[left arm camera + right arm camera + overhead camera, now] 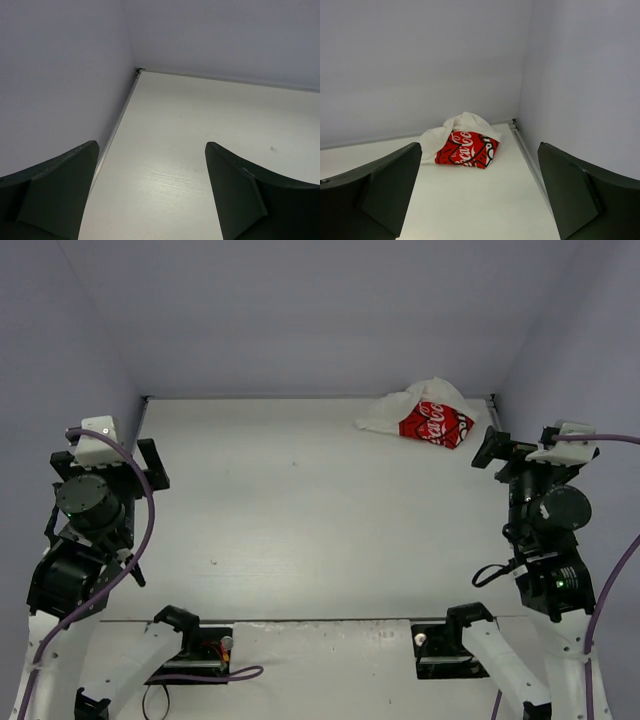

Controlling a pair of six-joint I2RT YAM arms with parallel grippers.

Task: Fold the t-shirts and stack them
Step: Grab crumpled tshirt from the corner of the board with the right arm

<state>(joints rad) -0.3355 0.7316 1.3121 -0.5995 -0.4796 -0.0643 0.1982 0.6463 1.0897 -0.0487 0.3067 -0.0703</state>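
Right wrist view shows the crumpled t-shirt [462, 145] ahead; left fingers [50, 195] and right fingers [385, 195] gape empty.

White, faintly wood-grained worktop [300, 510]. A single crumpled white t-shirt [425, 405] lies bunched directly on it at about 1 o'clock, in the far corner, its red Coca-Cola print facing up and partly folded over.

Robot lab test cell: white table [300, 530] boxed by plain pale walls [300, 310] on three sides.
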